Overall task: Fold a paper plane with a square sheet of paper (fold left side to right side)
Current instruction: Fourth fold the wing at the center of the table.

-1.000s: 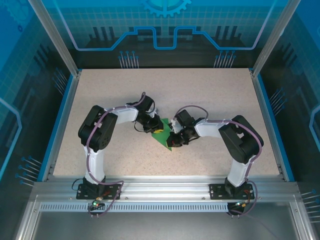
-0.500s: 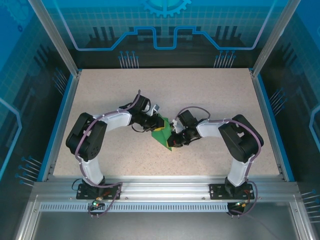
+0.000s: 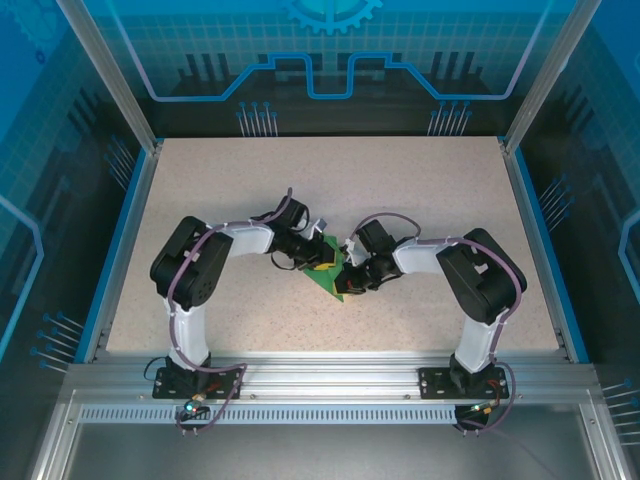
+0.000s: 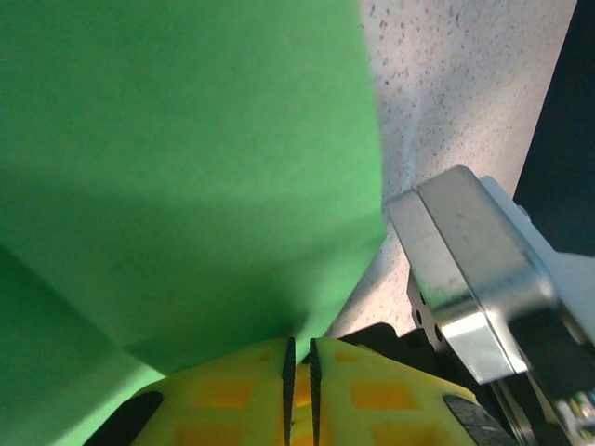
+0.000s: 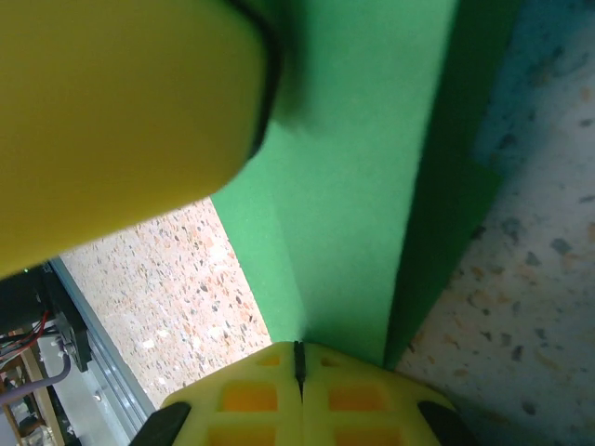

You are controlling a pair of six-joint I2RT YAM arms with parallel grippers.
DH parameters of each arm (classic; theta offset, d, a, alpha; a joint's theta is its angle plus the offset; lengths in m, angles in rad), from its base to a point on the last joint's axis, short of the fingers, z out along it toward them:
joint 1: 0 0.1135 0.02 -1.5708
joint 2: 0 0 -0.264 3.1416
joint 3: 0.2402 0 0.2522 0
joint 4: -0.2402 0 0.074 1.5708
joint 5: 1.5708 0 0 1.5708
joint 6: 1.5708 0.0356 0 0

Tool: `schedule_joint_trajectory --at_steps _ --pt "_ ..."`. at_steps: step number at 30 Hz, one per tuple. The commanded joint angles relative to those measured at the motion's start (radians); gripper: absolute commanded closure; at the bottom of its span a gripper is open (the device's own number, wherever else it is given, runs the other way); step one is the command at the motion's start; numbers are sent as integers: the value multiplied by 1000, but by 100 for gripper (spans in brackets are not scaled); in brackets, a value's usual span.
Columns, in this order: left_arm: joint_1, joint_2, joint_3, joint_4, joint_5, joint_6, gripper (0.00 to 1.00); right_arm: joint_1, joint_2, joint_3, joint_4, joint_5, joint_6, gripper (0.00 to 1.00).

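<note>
The square sheet of paper (image 3: 327, 277) lies folded into a small green angular shape at the middle of the table, between the two grippers. My left gripper (image 3: 318, 264) comes in from the left, and its yellow fingers (image 4: 232, 400) are slightly open at the sheet's (image 4: 186, 167) near edge. My right gripper (image 3: 349, 277) is at the paper's right side with its jaws fully shut. Their tips (image 5: 298, 358) meet a crease of the sheet (image 5: 363, 204). A blurred yellow finger of the left gripper (image 5: 112, 121) hangs over the paper.
The speckled tabletop (image 3: 400, 190) is bordered by blue rails and an aluminium frame (image 3: 330, 375) at the near edge. A metal part of the right wrist (image 4: 469, 269) sits close beside the left fingers.
The left arm's elbow swung out and back, and its gripper shifted slightly right over the paper. The raised green flap now lies lower. The right gripper has stayed in place.
</note>
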Motion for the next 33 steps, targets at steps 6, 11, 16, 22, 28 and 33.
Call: schedule_joint_trajectory --at_steps 6,11,16,22,28,33 --pt "-7 51 55 -52 -93 36 86 7 75 -34 -135 111 -20 100" --pt "-4 60 55 -90 -159 60 87 7 74 -34 -154 118 -24 100" --pt "7 71 45 -82 -175 65 87 5 76 -31 -164 121 -28 100" --pt "41 61 -2 -32 -184 70 87 7 79 -34 -177 119 -30 100" --pt "80 56 -43 48 -182 88 88 6 79 -39 -181 113 -30 100" --pt "113 58 -38 65 -198 96 87 8 78 -45 -182 110 -30 100"
